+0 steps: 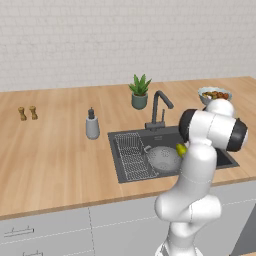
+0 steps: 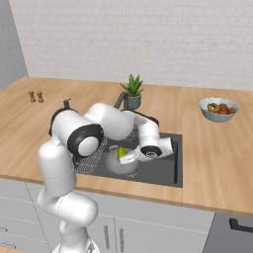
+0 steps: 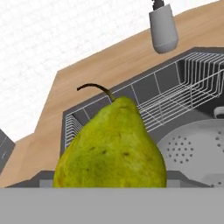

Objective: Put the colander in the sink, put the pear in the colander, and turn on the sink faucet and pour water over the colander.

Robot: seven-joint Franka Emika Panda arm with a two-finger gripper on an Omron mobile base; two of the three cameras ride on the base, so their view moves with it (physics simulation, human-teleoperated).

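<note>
Right base view: the white arm rises from the lower left of the frame and bends over the counter (image 2: 207, 148) so that the gripper (image 2: 124, 157) hangs low at the centre, inside the sink (image 2: 163, 170). The pear (image 2: 121, 151) sits at the gripper's tip, just above the colander (image 2: 118, 168), which lies on the sink floor slightly left of centre. The wire grid rack (image 2: 91, 158) stands to the colander's left, partly behind the arm. The sink faucet (image 2: 120, 100) shows only as a dark piece above the arm, next to the potted plant (image 2: 131, 91) in the upper middle. A bowl of mixed fruit (image 2: 218, 109) rests at the right, and two small shakers (image 2: 35, 96) stand at the far left.

In the left base view the colander (image 1: 163, 157) lies in the middle of the sink (image 1: 225, 159), the pear (image 1: 181, 149) at its right edge against the arm, and the soap dispenser (image 1: 92, 124) stands left of the faucet (image 1: 160, 107).

In the hand view the pear (image 3: 111, 146) fills the lower centre, stem up, with the colander (image 3: 192, 151) at the lower right. The fingers stand wide and seem to hold the pear between them, though the fingertips themselves are hidden, so the contact cannot be told for certain.
</note>
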